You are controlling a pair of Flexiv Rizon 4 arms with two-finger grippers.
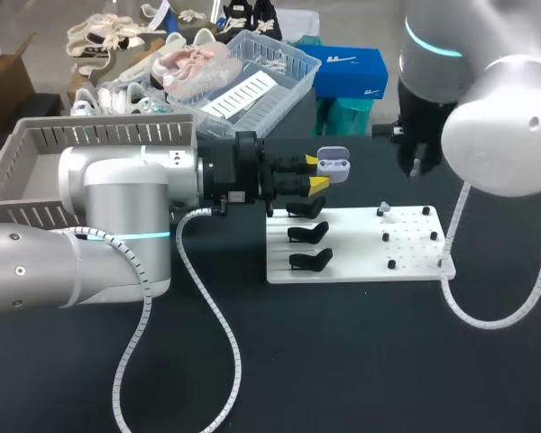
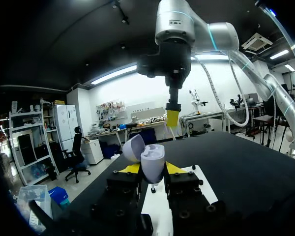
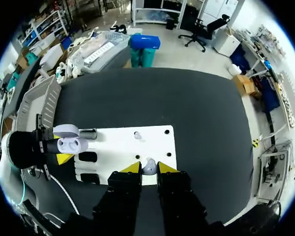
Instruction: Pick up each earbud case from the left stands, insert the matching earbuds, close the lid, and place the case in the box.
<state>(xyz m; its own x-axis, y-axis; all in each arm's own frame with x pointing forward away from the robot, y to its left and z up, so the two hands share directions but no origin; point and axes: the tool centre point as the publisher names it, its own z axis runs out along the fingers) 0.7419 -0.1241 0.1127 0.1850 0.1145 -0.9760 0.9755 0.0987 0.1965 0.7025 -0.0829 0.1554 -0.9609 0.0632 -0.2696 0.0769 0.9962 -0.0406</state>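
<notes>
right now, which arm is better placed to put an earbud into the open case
Right. The right gripper has an earbud pinched between its fingertips, ready to carry over. The left gripper is occupied: it is shut on the open case, lid up, and can only present it.

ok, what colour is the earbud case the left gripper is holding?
The earbud case is pale lavender. It shows best in the left wrist view.

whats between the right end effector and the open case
Right wrist view: white board with one earbud on a peg, between right end effector and case.
</notes>
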